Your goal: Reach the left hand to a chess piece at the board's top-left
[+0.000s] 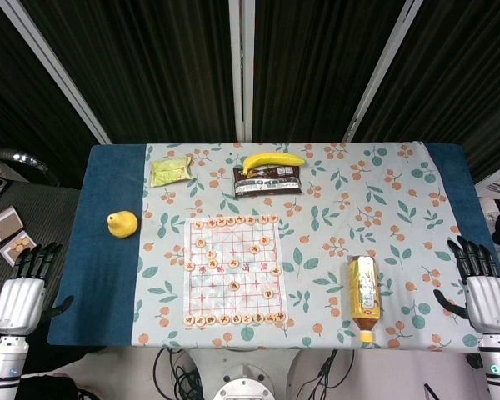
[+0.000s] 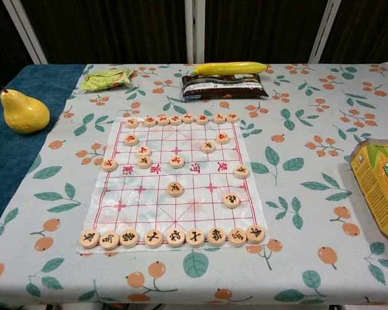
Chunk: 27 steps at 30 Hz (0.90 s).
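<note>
A paper chess board (image 1: 233, 271) (image 2: 174, 184) lies in the middle of the table, with round wooden pieces along its far and near rows and several scattered between. The top-left piece (image 1: 198, 224) (image 2: 131, 123) sits at the board's far left corner. My left hand (image 1: 23, 287) hangs open off the table's left edge, well to the left of the board, fingers apart and holding nothing. My right hand (image 1: 483, 283) is open at the table's right edge. Neither hand shows in the chest view.
A yellow pear (image 1: 122, 223) (image 2: 24, 111) stands on the blue cloth left of the board. Behind the board lie a green packet (image 1: 171, 171) (image 2: 107, 79), a banana (image 1: 272, 160) (image 2: 229, 68) and a dark snack bag (image 1: 268, 181) (image 2: 224, 85). A drink bottle (image 1: 364, 296) (image 2: 381, 187) lies right.
</note>
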Motion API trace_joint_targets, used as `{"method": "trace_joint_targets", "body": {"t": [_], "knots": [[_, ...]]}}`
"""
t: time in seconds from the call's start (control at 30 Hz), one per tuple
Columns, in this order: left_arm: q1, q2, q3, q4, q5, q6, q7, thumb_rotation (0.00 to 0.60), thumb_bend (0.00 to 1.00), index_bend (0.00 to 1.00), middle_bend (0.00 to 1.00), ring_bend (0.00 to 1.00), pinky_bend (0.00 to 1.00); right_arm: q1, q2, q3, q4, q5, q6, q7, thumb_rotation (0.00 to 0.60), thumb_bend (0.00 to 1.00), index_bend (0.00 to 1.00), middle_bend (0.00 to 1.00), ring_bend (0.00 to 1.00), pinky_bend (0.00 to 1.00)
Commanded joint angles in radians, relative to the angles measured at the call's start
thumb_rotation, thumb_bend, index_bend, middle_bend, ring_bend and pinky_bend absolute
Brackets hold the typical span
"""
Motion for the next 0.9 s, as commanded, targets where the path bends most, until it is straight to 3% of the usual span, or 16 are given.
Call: {"method": "trace_joint_targets", "body": {"t": [0.03, 0.57, 0.9], "knots": [[0.0, 0.0, 0.001, 0.0, 0.0, 0.0, 0.0, 0.6, 0.16, 0.03, 0.05, 0.0, 0.0, 0.0, -0.001, 0.0, 0.002, 0.0, 0.0, 0.001, 0.6, 0.12, 0.0, 0.0, 0.0, 0.0], [-0.04, 0.007, 0.002, -0.049, 0.062, -0.012, 0.028, 0.6, 0.16, 0.03, 0.05, 0.0, 0.0, -0.006, -0.001, 0.002, 0.021, 0.005, 0.008, 0.031, 0.6, 0.12, 0.0, 0.0, 0.0, 0.0], [-0.23, -0.043, -0.034, -0.074, 0.116, -0.221, 0.084, 0.6, 0.16, 0.08, 0.05, 0.0, 0.0, -0.005, -0.002, 0.003, 0.045, 0.005, 0.006, 0.061, 0.6, 0.12, 0.0, 0.0, 0.0, 0.0]]}}
